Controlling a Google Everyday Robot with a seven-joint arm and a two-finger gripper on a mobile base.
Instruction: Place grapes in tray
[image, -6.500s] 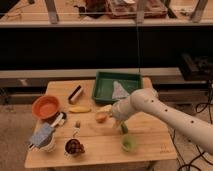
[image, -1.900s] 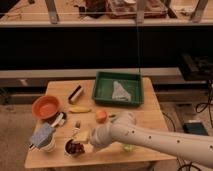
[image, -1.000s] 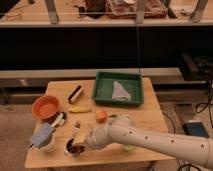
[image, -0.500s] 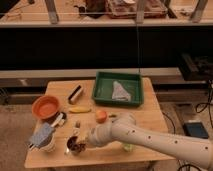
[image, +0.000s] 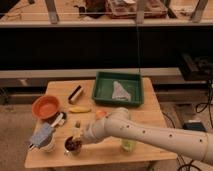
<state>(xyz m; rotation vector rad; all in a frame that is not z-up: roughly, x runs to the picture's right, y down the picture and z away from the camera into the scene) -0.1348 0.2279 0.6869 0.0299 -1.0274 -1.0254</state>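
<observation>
The grapes (image: 73, 145) are a dark reddish bunch near the front left edge of the wooden table (image: 150, 117). My gripper (image: 80, 138) is at the end of the white arm, right over the grapes on their right side and touching or nearly touching them. The green tray (image: 102, 92) stands at the back right of the table, well away from the grapes, with a crumpled whitish wrapper (image: 120, 91) inside it.
An orange bowl (image: 45, 106) sits at the left. A white cup with grey cloth (image: 43, 138) is beside the grapes. A banana (image: 79, 109), an orange fruit (image: 101, 114) and a dark block (image: 76, 93) lie mid-table. A green cup (image: 129, 145) stands behind my arm.
The arm swung from the table's middle to the front left, to the grapes. Over the last second it has moved a few centimetres; the grapes stay in place.
</observation>
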